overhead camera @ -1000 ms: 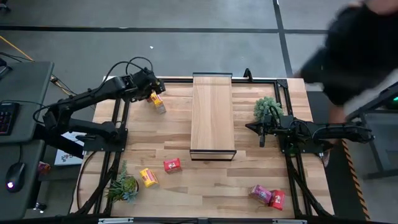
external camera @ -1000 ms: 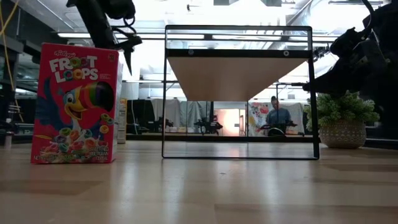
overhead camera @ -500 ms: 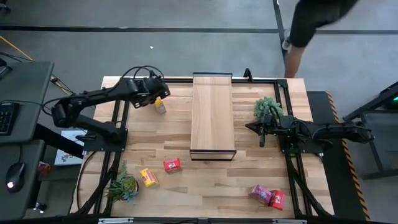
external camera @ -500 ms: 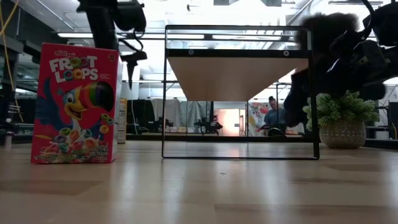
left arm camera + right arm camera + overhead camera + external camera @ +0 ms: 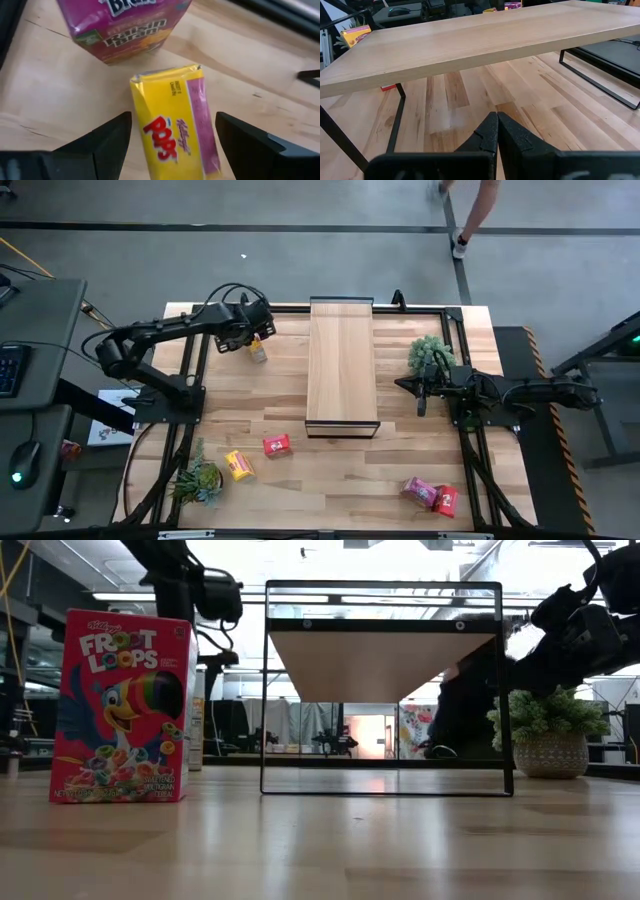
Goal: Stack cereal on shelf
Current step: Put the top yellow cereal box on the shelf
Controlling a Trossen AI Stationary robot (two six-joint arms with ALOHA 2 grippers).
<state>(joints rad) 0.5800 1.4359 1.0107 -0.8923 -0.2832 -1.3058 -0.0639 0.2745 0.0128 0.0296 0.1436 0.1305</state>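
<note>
I see the table [image 5: 330, 470] with the shelf [image 5: 341, 365] standing mid-table, nothing on its top. Left arm reaches to the far left corner beside the shelf; left gripper [image 5: 172, 135] hangs spread wide over a yellow cereal box [image 5: 172, 120] standing upright, a pink cereal box [image 5: 125, 25] just beyond it. Right gripper [image 5: 497, 131] sits pressed together, right of the shelf, near a potted plant [image 5: 430, 355]. Remaining cereal: yellow box [image 5: 238, 466] and red box [image 5: 277, 445] near front, pink-and-red pair [image 5: 431, 494] front right.
</note>
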